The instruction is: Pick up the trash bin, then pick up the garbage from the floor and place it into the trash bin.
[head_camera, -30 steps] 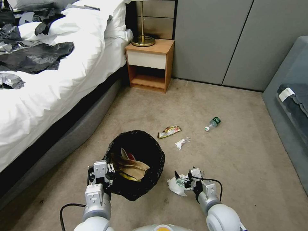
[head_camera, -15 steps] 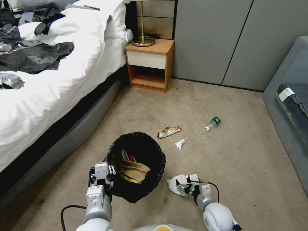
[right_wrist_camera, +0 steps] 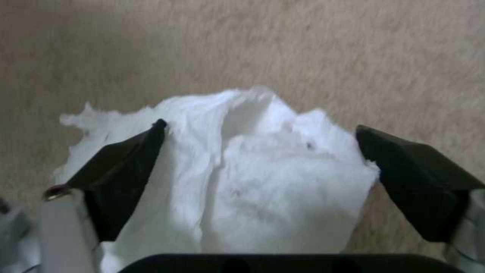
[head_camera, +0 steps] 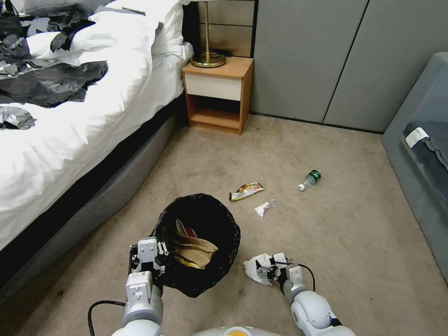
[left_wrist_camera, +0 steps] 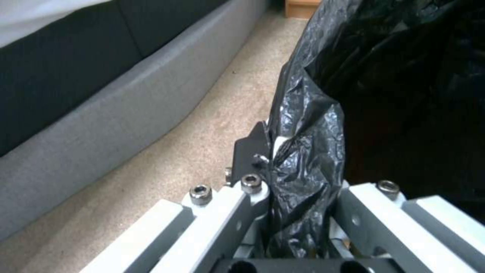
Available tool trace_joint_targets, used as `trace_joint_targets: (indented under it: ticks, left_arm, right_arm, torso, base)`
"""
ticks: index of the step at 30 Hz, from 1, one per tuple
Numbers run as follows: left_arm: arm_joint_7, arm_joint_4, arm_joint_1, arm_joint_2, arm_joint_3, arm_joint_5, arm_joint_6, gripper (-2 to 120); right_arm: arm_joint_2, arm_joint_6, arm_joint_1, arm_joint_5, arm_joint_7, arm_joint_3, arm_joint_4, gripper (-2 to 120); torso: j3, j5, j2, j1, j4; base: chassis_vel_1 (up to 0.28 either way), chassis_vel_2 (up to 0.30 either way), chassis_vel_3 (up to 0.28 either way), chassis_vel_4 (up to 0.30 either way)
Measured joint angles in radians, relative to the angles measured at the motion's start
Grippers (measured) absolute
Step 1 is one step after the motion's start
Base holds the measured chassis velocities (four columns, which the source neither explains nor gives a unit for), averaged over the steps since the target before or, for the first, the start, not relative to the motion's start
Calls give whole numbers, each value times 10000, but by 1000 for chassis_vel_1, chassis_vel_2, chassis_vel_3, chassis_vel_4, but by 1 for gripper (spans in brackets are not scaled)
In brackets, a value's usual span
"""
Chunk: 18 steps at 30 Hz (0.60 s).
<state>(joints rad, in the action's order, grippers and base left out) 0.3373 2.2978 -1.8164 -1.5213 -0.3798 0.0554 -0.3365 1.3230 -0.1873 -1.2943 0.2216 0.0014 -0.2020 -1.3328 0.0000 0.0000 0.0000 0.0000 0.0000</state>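
The trash bin (head_camera: 200,242) with its crinkled black liner hangs just above the carpet, my left gripper (head_camera: 148,254) shut on its left rim; in the left wrist view the fingers pinch the liner (left_wrist_camera: 298,167). A brown paper bag and wrappers lie inside it. Right of the bin, a crumpled white tissue (head_camera: 255,268) lies on the floor. My right gripper (head_camera: 267,269) is lowered over it, open, with a black fingertip on either side of the tissue (right_wrist_camera: 263,178). Farther out lie a yellow wrapper (head_camera: 246,190), a small clear wrapper (head_camera: 264,207) and a plastic bottle (head_camera: 309,179).
A bed (head_camera: 70,107) with white bedding and black plastic bags runs along the left. A wooden nightstand (head_camera: 218,93) with a lamp stands at the back. A grey sofa (head_camera: 420,149) lines the right edge. Open carpet lies between them.
My right gripper has dropped lower and drawn nearer, settling around the tissue. The bin and left gripper have sunk slightly.
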Motion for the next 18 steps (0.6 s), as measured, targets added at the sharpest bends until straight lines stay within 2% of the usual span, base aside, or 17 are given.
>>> trace_joint_targets:
  ticks: [1,5,6,9,10,13,14,17,18]
  left_arm:
    - [0,0,0,0,0,0,0,3]
    - [0,-11,40,6,-2,-15,4,3]
    - [0,-11,40,6,-2,-15,4,3]
    - [0,-22,62,14,-1,-37,6,3]
    - [0,-22,62,14,-1,-37,6,3]
    - [1,-29,81,20,15,-49,11,3]
    - [1,-29,81,20,15,-49,11,3]
    - [1,-30,91,37,18,-75,14,3]
    - [1,-30,91,37,18,-75,14,3]
  right_arm:
    - [0,0,0,0,0,0,0,92]
    - [88,82,-117,-166,45,33,103,76]
    - [88,82,-117,-166,45,33,103,76]
    - [114,118,-156,-206,65,4,116,62]
    - [114,118,-156,-206,65,4,116,62]
    - [126,182,-206,-246,76,-34,108,46]
    - [126,182,-206,-246,76,-34,108,46]
    - [136,273,-236,-298,85,-52,99,32]
    - [136,273,-236,-298,85,-52,99,32]
  torso:
    - [0,0,0,0,0]
    - [0,0,0,0,0]
    - [0,0,0,0,0]
    - [0,-2,0,0,1]
    - [0,-2,0,0,1]
    - [-1,-7,0,0,2]
    - [-1,-7,0,0,2]
    - [-1,-8,1,0,3]
    - [-1,-8,1,0,3]
  base:
    - [0,0,0,0]
    - [0,0,0,0]
    - [0,0,0,0]
    - [0,0,0,0]
    - [0,0,0,0]
    - [0,0,0,0]
    - [0,0,0,0]
    - [0,0,0,0]
    - [0,0,0,0]
